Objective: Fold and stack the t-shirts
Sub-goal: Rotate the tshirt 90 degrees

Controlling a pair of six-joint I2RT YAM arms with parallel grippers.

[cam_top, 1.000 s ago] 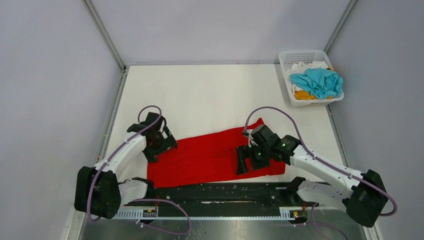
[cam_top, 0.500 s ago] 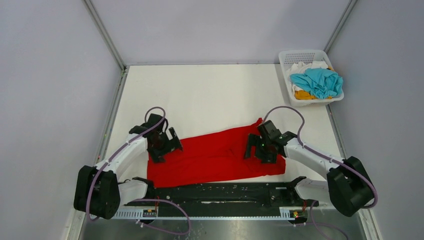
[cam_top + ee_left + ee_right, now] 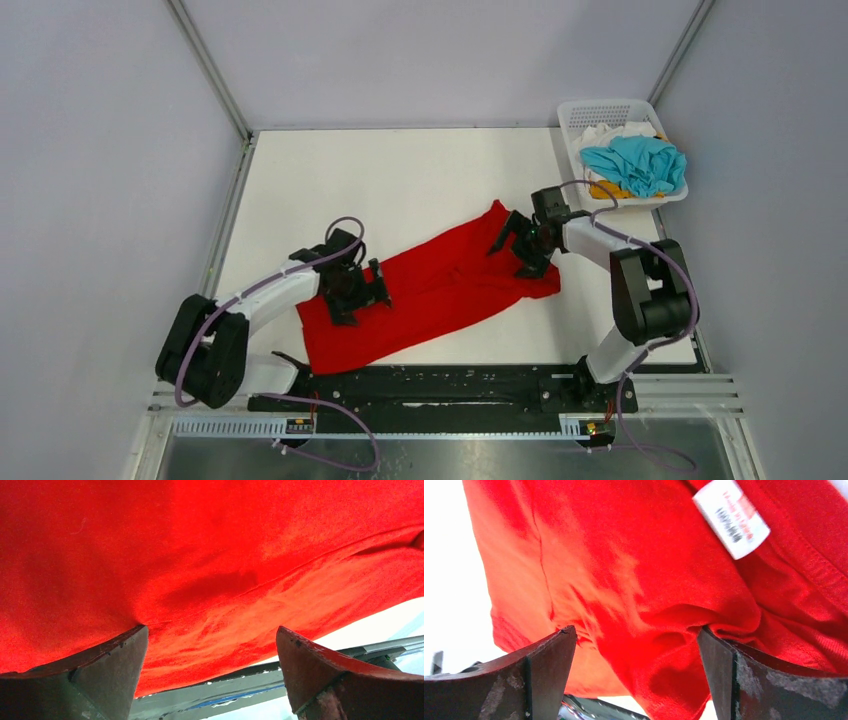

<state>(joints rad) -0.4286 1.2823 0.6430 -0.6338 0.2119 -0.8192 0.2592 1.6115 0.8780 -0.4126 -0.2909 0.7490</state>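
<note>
A bright red t-shirt point(image 3: 440, 285) lies flattened in a slanted band on the white table, its left end nearer the arms and its right end farther back. My left gripper point(image 3: 362, 292) stands open over the shirt's left part; in the left wrist view red cloth point(image 3: 210, 555) fills the frame above the spread gripper point(image 3: 210, 647), with nothing pinched. My right gripper point(image 3: 520, 245) is open over the shirt's right end. In the right wrist view its spread fingers point(image 3: 544, 670) flank rumpled red cloth point(image 3: 664, 630), and a white neck label point(image 3: 731, 517) shows.
At the back right stands a white perforated basket point(image 3: 575, 112) holding a turquoise-blue t-shirt point(image 3: 635, 165), a white one point(image 3: 608, 132) and an orange-yellow one point(image 3: 605, 188). A black rail point(image 3: 440, 385) runs along the near edge. Grey walls close in both sides.
The left gripper moved toward the middle, the right one far toward the back right. The red shirt shifted with them and now lies slanted instead of level.
</note>
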